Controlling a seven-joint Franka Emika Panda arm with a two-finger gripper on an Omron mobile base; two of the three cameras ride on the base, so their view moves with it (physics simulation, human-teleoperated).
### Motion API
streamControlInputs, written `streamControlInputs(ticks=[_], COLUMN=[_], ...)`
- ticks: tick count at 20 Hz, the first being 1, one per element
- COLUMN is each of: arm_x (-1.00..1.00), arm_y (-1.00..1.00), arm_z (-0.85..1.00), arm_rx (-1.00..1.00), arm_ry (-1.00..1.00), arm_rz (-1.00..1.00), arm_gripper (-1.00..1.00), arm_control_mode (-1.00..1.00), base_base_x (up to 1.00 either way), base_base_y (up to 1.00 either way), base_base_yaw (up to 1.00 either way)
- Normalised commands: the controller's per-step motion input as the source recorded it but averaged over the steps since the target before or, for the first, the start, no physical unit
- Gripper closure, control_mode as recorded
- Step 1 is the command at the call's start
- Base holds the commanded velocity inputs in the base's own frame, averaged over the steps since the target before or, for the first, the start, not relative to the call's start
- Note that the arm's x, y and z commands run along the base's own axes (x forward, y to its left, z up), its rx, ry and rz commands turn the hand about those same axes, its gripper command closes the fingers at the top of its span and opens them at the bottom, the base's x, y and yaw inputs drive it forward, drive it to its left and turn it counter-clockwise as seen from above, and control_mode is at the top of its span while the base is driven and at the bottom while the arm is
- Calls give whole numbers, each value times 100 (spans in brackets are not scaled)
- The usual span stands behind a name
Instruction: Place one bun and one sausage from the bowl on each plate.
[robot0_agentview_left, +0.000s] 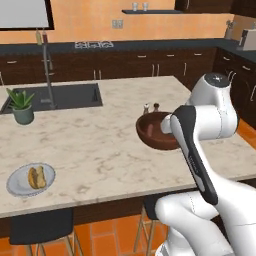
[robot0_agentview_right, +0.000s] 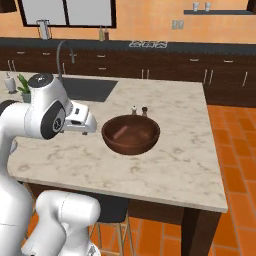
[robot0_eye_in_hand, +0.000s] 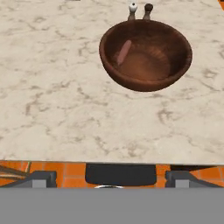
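One plate (robot0_agentview_left: 30, 180) in the lower left of the left base view already carries what looks like a bun with a sausage, so I judge that serving done. The step in hand is going back to the bowl (robot0_eye_in_hand: 145, 54) for the next piece. The bowl sits on the marble island (robot0_agentview_left: 100, 145), at the middle of the right base view and in the upper middle of my hand view. Inside it I can see one sausage (robot0_eye_in_hand: 123, 52) lying against the left inner wall; I cannot make out a bun in there, and I cannot make out a second plate in these pictures.

My next move, as I judge it, is to come forward and down over the bowl's rim, line my fingers across the sausage's length, and close on its middle. The curved wall beside it leaves little room, so one finger must slide between sausage and wood without nudging the bowl.

My arm is folded close to the base: the wrist stands high at the right of the left base view, and the forearm slopes down in front of the bowl there. My hand hangs back from the island's near edge, looking forward and down across the marble toward the bowl, well apart from it. My gripper's fingertips are spread wide apart, so it is open
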Motion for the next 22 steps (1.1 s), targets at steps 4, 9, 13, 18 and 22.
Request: streamControlInputs(ticks=[4,9,13,18,22], arm_x=[0,0,40,94,100], arm_y=[0,0,0,-11,-38], arm_z=[0,0,-22,-17,-15], arm_rx=[0,0,7,17,39], arm_ry=[0,0,0,11,41], arm_rz=[0,0,0,0,0], arm_gripper=[-100,-100,-100,-100,-100], arm_control_mode=[100,100,-100,-100,-100], base_base_x=[14,19,0,0,0], base_base_y=[-56,-18,-1,0,0], base_base_yaw=[0,0,0,0,0])
